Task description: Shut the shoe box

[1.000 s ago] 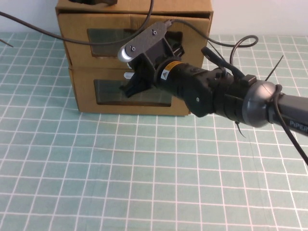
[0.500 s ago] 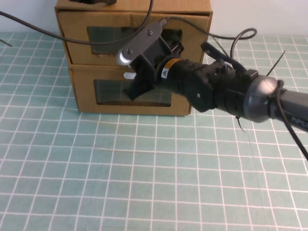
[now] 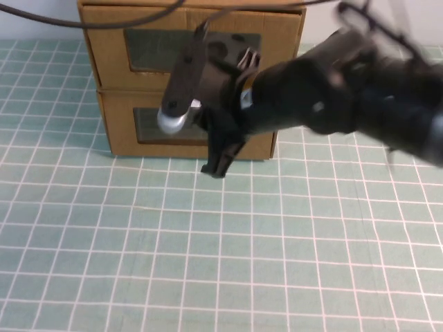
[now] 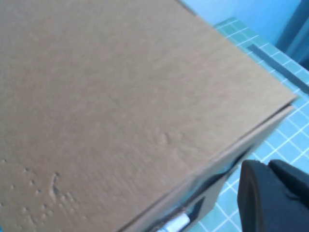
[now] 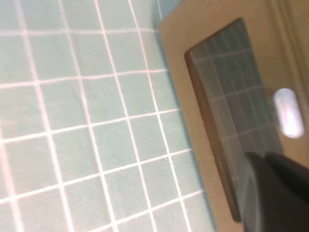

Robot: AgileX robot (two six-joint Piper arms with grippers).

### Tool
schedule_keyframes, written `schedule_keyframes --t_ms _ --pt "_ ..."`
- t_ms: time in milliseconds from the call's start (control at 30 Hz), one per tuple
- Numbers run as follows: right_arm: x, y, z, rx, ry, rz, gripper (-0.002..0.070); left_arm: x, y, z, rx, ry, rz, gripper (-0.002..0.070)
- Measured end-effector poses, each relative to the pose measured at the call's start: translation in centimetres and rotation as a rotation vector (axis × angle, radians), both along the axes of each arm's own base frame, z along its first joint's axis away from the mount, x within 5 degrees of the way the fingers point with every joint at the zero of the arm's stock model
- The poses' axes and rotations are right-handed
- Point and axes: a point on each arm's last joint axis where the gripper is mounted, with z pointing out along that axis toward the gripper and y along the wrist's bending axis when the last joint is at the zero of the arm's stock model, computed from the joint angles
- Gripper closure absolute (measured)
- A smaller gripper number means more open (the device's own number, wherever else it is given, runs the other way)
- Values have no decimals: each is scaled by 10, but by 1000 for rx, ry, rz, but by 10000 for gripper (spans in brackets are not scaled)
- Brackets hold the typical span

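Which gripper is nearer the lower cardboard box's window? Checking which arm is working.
Right. The right gripper hangs just in front of the lower box's window; the left gripper is up over the stack's top.

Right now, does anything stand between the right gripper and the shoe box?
Nothing visible does. The right gripper hangs before the lower box, just below the shoe box front; the left gripper sits by the shoe box's top.

The high view looks down at the stacked boxes (image 3: 118,76) that both close-up wrist views share.
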Motion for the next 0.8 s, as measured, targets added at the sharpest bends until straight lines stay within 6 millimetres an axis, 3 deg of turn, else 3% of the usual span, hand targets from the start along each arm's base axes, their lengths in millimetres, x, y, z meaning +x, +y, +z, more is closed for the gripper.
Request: schedule_keyframes --t_ms 233,367,467,633,800 --pt "-38 -45 79 164 -64 -54 690 -61 11 46 4 -68 -37 680" --pt "-56 -93 122 319 -80 -197 690 -102 20 68 0 -118 -37 680" --pt "-68 -132 143 400 -78 -321 690 -137 28 77 -7 -151 -24 680" --pt "-94 -177 161 509 -63 -442 690 -182 40 63 19 -178 3 680" --pt "-123 -203 152 589 -115 -491 690 -222 56 17 55 -206 85 680"
